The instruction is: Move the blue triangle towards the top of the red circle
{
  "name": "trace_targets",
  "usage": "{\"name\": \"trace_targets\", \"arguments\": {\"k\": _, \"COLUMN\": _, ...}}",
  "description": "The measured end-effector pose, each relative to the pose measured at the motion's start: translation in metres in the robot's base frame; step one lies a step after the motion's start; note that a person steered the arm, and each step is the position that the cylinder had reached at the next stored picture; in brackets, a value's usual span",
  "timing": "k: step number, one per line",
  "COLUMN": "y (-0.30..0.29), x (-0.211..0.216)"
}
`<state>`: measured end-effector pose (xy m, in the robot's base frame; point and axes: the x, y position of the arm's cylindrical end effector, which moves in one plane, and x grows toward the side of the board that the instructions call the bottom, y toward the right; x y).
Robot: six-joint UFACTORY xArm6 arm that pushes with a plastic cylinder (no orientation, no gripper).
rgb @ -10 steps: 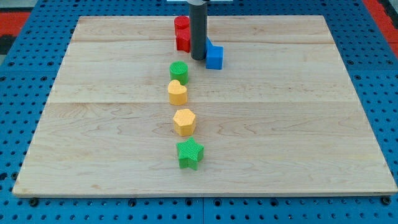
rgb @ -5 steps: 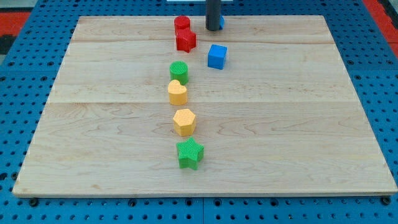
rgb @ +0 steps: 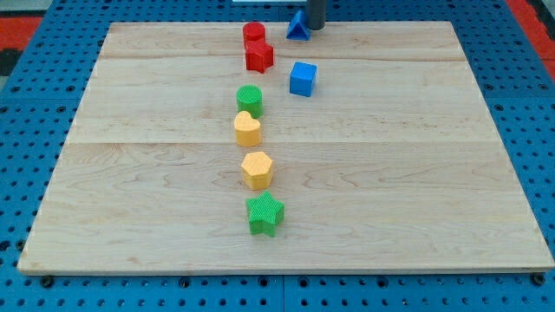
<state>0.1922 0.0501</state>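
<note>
While my tip (rgb: pixel 316 28) is sitting at the board's twelve o'clock edge, touching the blue triangle (rgb: pixel 298 27) from its three o'clock side, there's no claw to report on, just the bare rod. The red circle (rgb: pixel 253 33) is lying near, at the triangle's nine o'clock, resting against the red star (rgb: pixel 259 56). I'm worrying that an off-centre shove is spinning the triangle off the board's (rgb: pixel 130 104) edge, or ramming it into the circle.
</note>
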Motion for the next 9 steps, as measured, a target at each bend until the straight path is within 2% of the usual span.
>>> {"name": "trace_targets", "arguments": {"k": 5, "y": -0.05, "x": 0.002}}
{"name": "trace_targets", "arguments": {"k": 9, "y": -0.042, "x": 0.001}}
